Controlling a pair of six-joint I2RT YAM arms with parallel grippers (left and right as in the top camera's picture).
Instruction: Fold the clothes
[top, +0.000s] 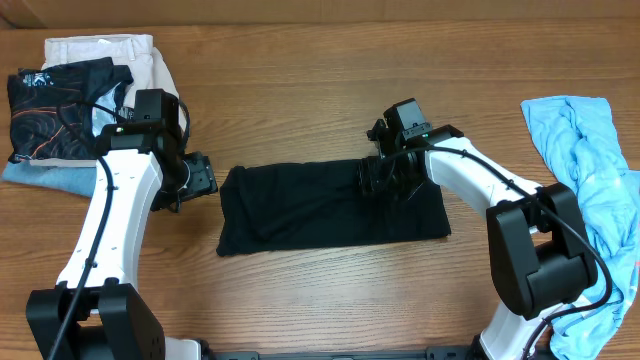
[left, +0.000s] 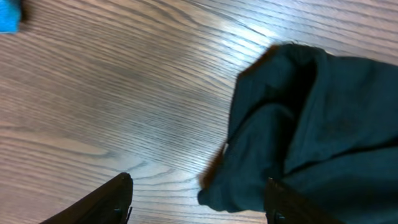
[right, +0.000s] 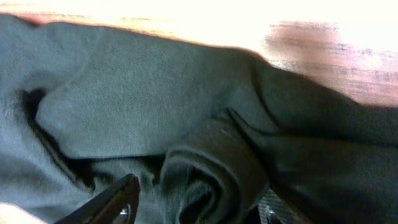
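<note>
We note bare desk (top: 300, 290) all around the black garment (top: 330, 205). Left gripper (left: 199, 180) gapes wide, empty, at its left edge. Right gripper (right: 200, 190) is spread, straddling a bunched fold.

**Wooden desk, a black garment across its middle**

The only thing here outside the task is the desk (top: 300, 100), a brown wooden surface with a long grain running left to right in the overhead view. Darker streaks and a few knot-like swirls show in the boards toward the far edge. The left wrist view shows the desk (left: 93, 93) close up, its grain slanting across the frame with a pale sheen near the top. In the right wrist view only a small reddish patch of desk (right: 336, 56) shows, washed out by strong glare above it.
</note>
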